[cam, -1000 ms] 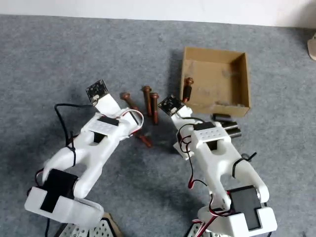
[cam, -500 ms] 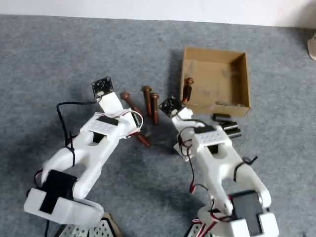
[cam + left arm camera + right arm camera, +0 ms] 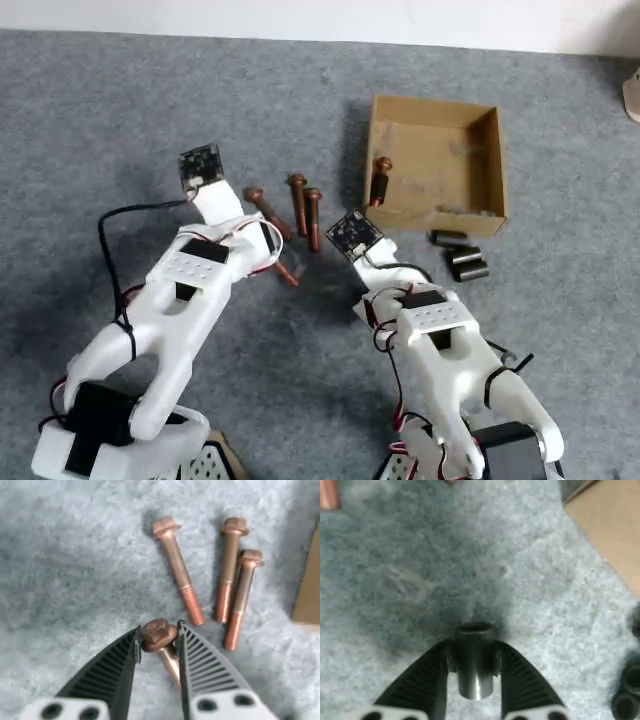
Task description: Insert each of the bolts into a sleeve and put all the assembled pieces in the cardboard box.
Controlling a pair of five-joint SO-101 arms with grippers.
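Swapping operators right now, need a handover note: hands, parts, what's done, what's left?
Left hand: shut on a bolt, gripped at the head.
Right hand: shut on a sleeve.
Loose parts: three bolts lie between the left arm and the cardboard box; three sleeves lie just outside the box's near wall.
Done: one assembled piece is in the box, against a side wall.
Left: join the held bolt and sleeve, box them, then likely three more pairs.

Cardboard box [image 3: 440, 220] holds assembled piece [image 3: 380, 182]; three sleeves [image 3: 462, 256] just outside it.
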